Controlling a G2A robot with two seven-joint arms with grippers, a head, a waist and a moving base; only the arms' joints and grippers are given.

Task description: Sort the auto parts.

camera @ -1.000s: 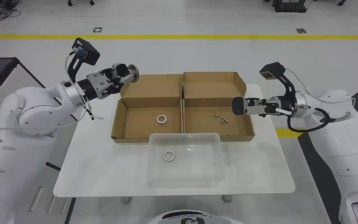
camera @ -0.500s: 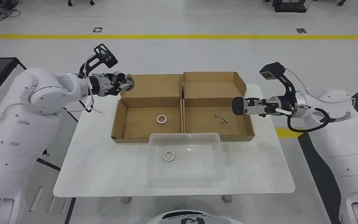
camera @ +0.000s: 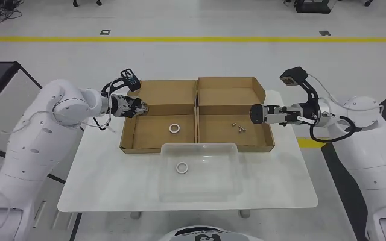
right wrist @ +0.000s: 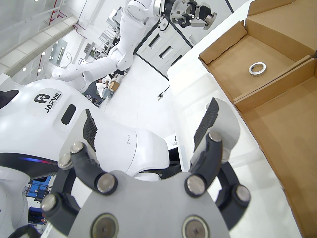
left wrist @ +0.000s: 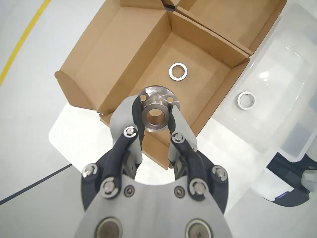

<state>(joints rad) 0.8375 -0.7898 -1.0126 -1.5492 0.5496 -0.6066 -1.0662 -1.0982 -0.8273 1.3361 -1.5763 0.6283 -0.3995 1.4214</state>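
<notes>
My left gripper (camera: 137, 107) is shut on a metal flanged bushing (left wrist: 156, 94) and hangs over the outer wall of the left cardboard box (camera: 151, 135). A metal ring (camera: 175, 128) lies on that box's floor. The right cardboard box (camera: 232, 99) holds a few small bolts (camera: 239, 126). A second ring (camera: 181, 168) sits in the clear plastic bin (camera: 223, 175) in front of the boxes. My right gripper (camera: 256, 114) stands open and holds nothing at the right box's outer edge. In the right wrist view the left gripper (right wrist: 200, 13) with the bushing (right wrist: 210, 19) is seen far off.
The white table (camera: 102, 181) has bare room on both sides of the bin. Both boxes have raised back flaps (camera: 163, 91). Beyond the table is open floor with a yellow line (camera: 193, 40).
The left arm has lowered the bushing to the left box's outer wall. The right arm has stayed still.
</notes>
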